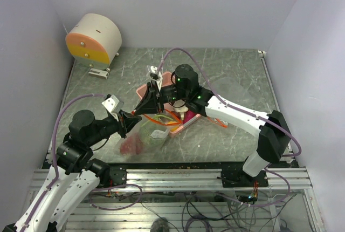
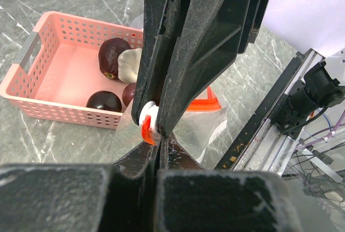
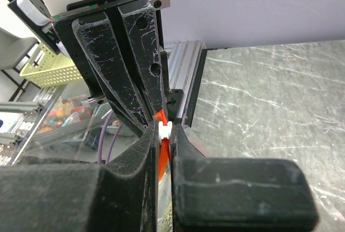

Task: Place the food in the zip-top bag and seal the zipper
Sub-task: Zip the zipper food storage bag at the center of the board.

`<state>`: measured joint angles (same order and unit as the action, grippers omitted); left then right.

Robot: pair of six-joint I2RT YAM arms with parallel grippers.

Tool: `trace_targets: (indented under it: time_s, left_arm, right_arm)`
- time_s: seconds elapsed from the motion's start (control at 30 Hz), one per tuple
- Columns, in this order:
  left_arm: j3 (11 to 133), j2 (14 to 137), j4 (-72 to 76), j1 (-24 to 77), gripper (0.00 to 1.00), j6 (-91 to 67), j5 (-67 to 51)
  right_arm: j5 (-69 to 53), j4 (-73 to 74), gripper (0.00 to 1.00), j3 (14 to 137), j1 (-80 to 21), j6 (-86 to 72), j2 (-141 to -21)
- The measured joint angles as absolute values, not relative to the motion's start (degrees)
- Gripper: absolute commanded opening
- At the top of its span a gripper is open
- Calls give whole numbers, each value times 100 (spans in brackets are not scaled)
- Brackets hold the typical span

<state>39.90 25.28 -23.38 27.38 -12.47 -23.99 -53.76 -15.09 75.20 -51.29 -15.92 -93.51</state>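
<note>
While my left jaws pinch the zipper (image 2: pixel 205 103), my right jaws clamp it too. Dark purple fruits (image 2: pixel 104 101) lie in the basket (image 2: pixel 54 48).

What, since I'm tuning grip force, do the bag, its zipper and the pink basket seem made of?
Zip-top bag: thin clear plastic film, glossy, crinkled, see-through. Zipper: seemingly stiffer orange-red plastic strip. Pink basket: rigid moulded plastic, matte, with lattice holes.

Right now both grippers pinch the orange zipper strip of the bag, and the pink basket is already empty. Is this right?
Not empty: the left wrist view shows the pink basket holding dark purple fruits and a whitish bulb. The left gripper and right gripper do pinch the zipper strip.
</note>
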Motion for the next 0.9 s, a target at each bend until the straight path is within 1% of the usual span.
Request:
trace_targets:
  time_s: [0.27,0.5,0.63,0.77,0.9]
  left_arm:
    - [3990,2445,-2408,2738,7,-1240,-2349]
    - [4005,2281,-2488,2749,7,-1197,-2237]
    - [4027,2213,-2567,2749,7,-1197,-2152]
    - [4080,2185,-2696,2751,7,-1186,-1940]
    - [4248,2075,-2954,2759,7,-1135,-1472]
  right_arm:
    - [-5332,-1308,0,7500,-5107,-1431,-9271]
    - [-5371,-1000,0,7074,-4886,-1162,-8899]
    - [-5356,-685,0,7032,-4792,-915,-8851]
    - [-5290,-412,0,7022,-4703,-685,-8840]
    - [-5201,-242,0,6873,-4556,-550,-8724]
